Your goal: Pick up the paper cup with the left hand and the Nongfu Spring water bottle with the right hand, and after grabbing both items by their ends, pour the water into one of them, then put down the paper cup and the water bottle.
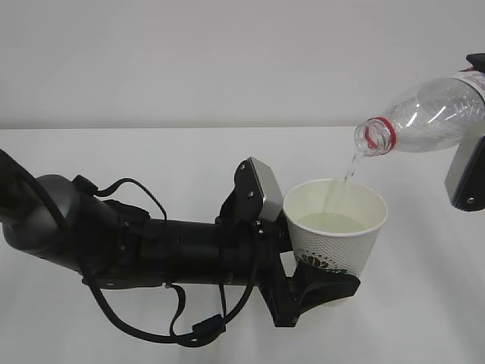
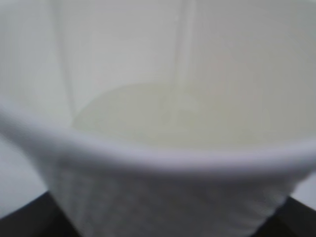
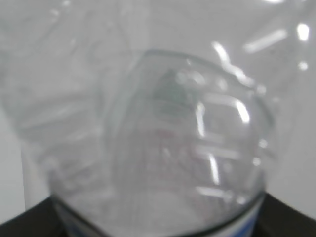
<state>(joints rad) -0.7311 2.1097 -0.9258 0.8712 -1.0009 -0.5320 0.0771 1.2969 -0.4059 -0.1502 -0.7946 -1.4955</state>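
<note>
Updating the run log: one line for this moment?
phase: pouring | left claw: holds paper cup | right claw: tilts bottle | water: streaming into cup

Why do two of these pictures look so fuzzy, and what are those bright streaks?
Left wrist view: the cup fills the frame, out of focus. Right wrist view: the bottle is blurred too, with white glare streaks on its plastic. Exterior view: sharp, evenly lit.

The scene is viewed by the exterior camera from the front, down at a slant, at moderate range. The paper cup is seen from just behind its rim in the left wrist view (blurred). The water bottle fills the right wrist view, also visible in the exterior view.
</note>
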